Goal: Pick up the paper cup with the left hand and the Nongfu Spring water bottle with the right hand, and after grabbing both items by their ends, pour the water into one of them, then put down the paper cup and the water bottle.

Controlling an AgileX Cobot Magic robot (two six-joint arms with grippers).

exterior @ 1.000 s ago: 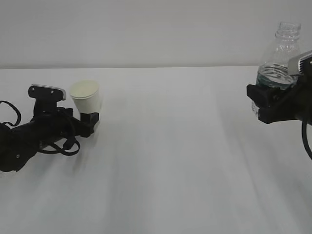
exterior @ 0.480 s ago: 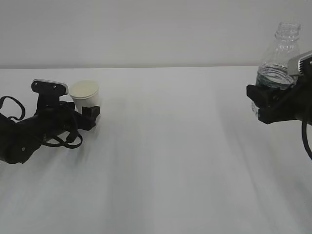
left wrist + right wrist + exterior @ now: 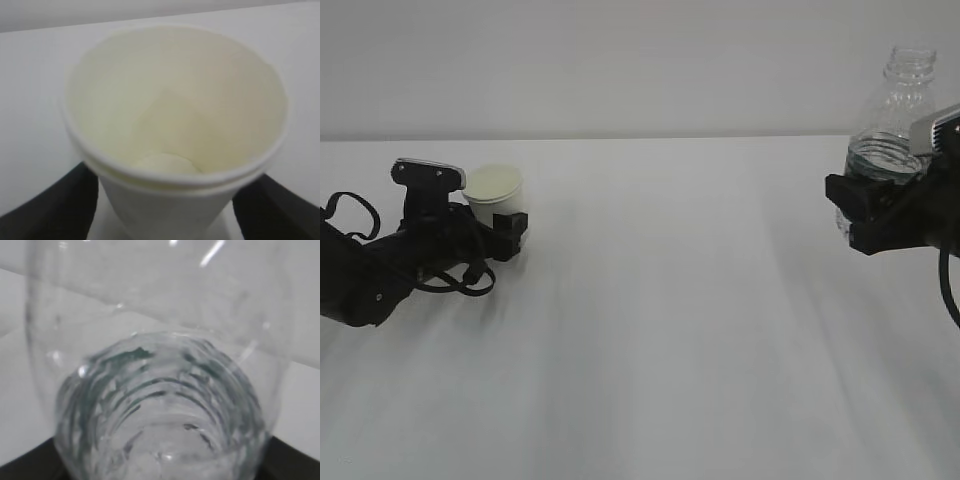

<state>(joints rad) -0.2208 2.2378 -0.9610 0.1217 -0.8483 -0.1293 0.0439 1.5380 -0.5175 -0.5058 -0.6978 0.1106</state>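
Near the bench's (image 3: pixel 650 330) left edge, we see the left hand's pincer (image 3: pixel 490 232) low and wide around the paper cup (image 3: pixel 494 190), which stands upright for pouring. At the right edge, the right hand's pincer (image 3: pixel 865 215) clamps the Nongfu Spring water bottle (image 3: pixel 892 120) upright, raised. Our left wrist view shows fingers (image 3: pixel 60 205) flanking the cup's base; whether they press, we cannot tell. Our right wrist view shows water (image 3: pixel 160 405) low inside.

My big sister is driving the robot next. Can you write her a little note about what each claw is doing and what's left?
Left claw: around the paper cup, low at the table; cup upright, looks empty.
Right claw: grips the Nongfu Spring water bottle low down, upright, capless, raised at the far right.
Done: bottle grabbed.
Left: grip the cup, pour the water; put both down.
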